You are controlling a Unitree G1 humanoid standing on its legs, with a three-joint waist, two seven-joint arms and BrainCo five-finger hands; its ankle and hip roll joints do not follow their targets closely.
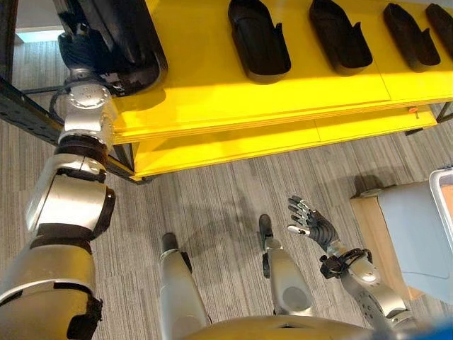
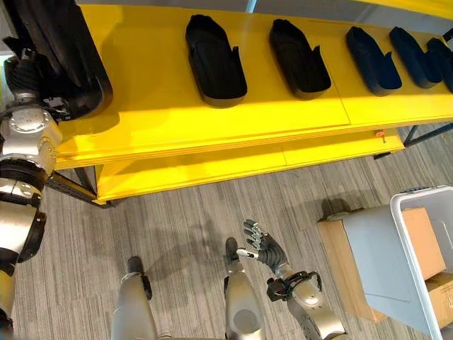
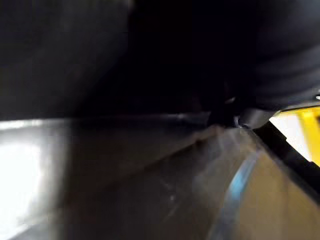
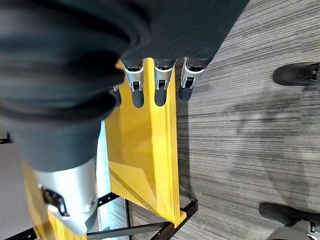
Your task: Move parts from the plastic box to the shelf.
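black parts (image 2: 216, 60): row, flat on yellow shelf (image 2: 163, 106) top | plastic box (image 2: 433, 244): on cardboard box, contents unclear

Your robot's left arm (image 1: 67, 205) is built of rounded silver-grey shells, split by black bands at the joints, with a round silver cap at one joint. A dark ribbed cover (image 2: 21, 76) wraps its wrist. The right arm (image 1: 371, 290) is the same silver-grey, with a black collar near the wrist. The right hand (image 1: 308, 221) has silver fingers (image 4: 134, 87) with dark tips and a dark ribbed back.
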